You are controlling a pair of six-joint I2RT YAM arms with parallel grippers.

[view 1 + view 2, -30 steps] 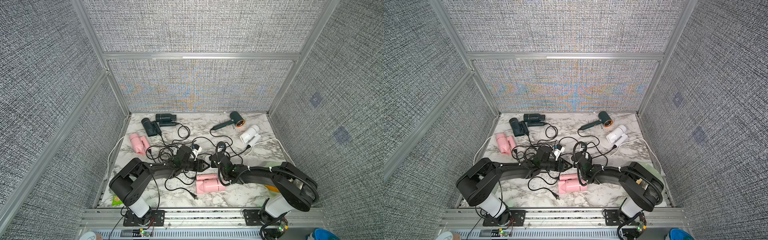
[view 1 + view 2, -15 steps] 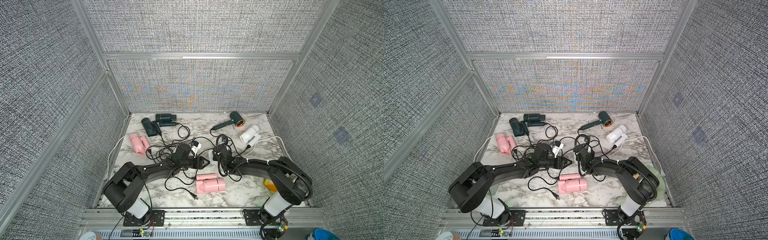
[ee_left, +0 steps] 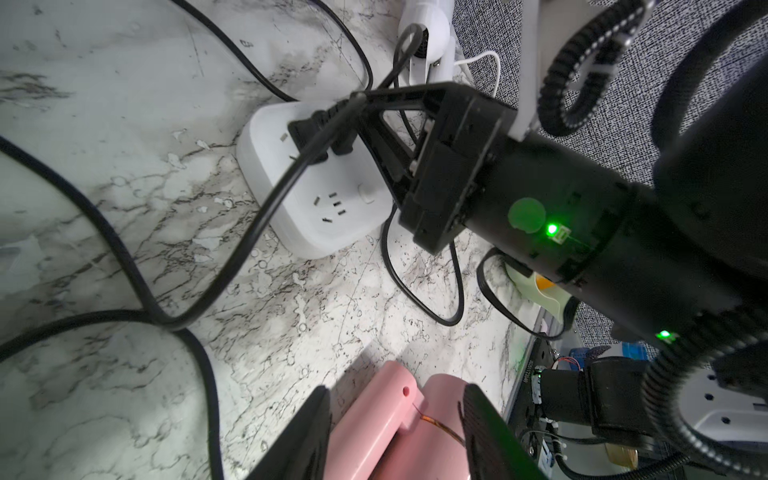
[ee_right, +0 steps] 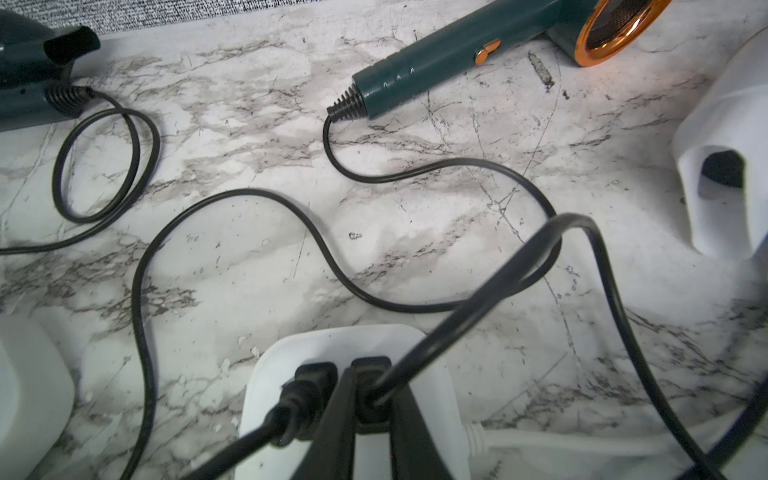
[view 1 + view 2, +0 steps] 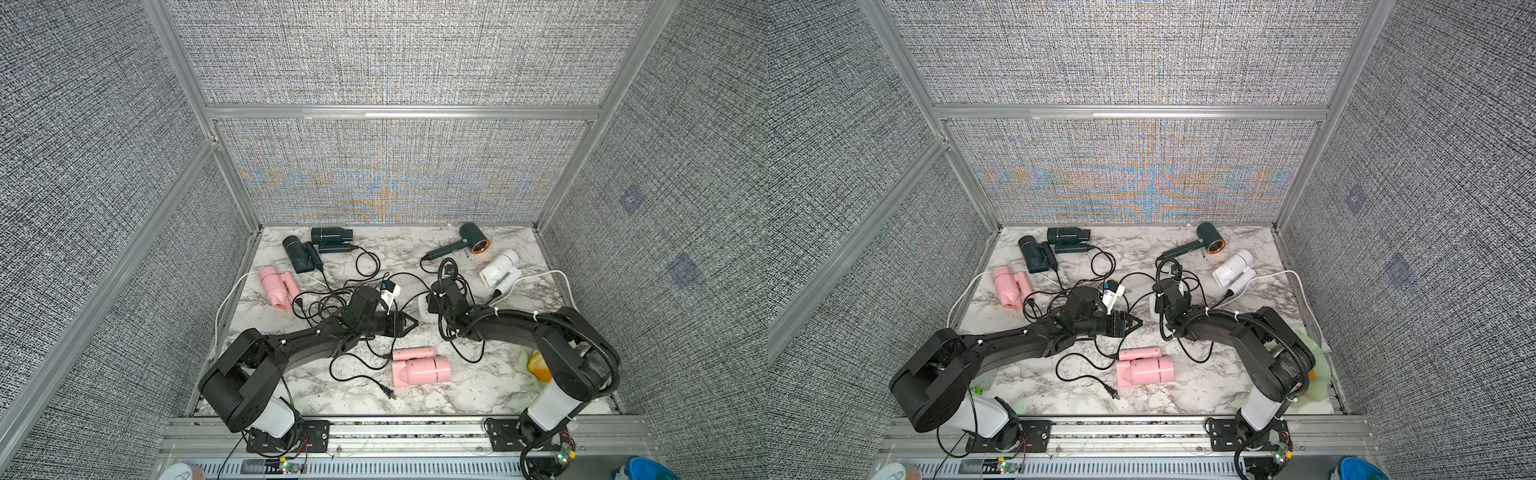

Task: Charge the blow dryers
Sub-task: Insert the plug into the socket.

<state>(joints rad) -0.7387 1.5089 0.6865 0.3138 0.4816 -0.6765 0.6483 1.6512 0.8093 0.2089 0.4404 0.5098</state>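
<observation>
Marble-patterned table (image 5: 457,399) carries all six blow dryers in both top views. The dark dryers (image 5: 330,236) lie far left. A copper-ringed dryer (image 5: 471,241) and a white dryer (image 5: 500,270) lie far right. One pink dryer (image 5: 276,284) is at the left edge, and a second pink dryer (image 5: 419,370) is near the front, with a loose plug (image 5: 388,392) unconnected just beside it. The right gripper (image 5: 434,301) is down on a white socket block (image 5: 424,313), and the left gripper (image 5: 409,325) hovers near it.

In the left wrist view, the left gripper's fingers (image 3: 307,428) stand apart with nothing between them, and two black plugs (image 3: 320,133) sit in the block.

In the right wrist view, the right gripper's fingers (image 4: 332,419) flank one seated plug (image 4: 372,395); I cannot tell whether they press it. Seating that plug looks like the step in hand, and it seems done. The next move likely calls for backing the right gripper straight off without tugging the cord (image 4: 478,299). After that, the loose plug needs fetching for the free outlet (image 3: 332,205).
</observation>
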